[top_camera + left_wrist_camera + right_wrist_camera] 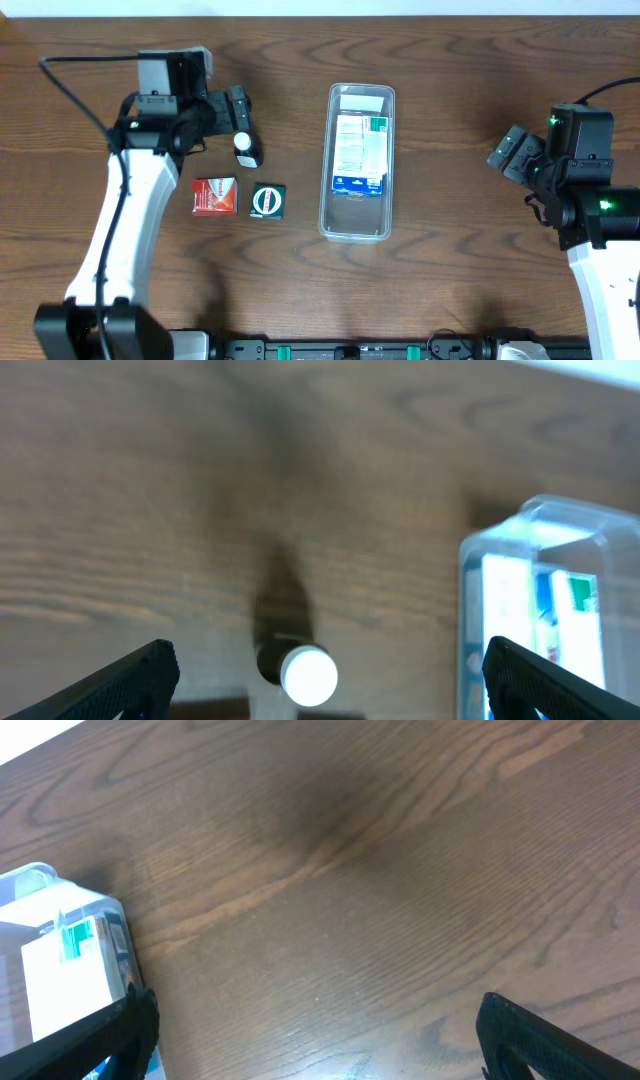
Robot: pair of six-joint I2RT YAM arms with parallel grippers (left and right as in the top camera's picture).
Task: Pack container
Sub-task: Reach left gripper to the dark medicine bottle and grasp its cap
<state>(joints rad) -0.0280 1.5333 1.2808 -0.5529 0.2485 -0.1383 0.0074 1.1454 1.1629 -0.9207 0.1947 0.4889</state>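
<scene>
The clear plastic container (358, 160) lies lengthwise at the table's middle with a white, green and blue box (359, 153) inside. It also shows in the left wrist view (545, 610) and the right wrist view (60, 960). A small dark bottle with a white cap (244, 147) stands left of it, right under my left gripper (240, 115), which is open with the cap (308, 673) below its fingers (325, 680). A red box (215, 196) and a black-and-green box (268, 201) lie below the bottle. My right gripper (512, 155) is open and empty over bare wood (315, 1040).
The wooden table extends around the container. A black cable (75, 85) runs along the left arm. A rail with fittings (360, 350) lies at the front edge.
</scene>
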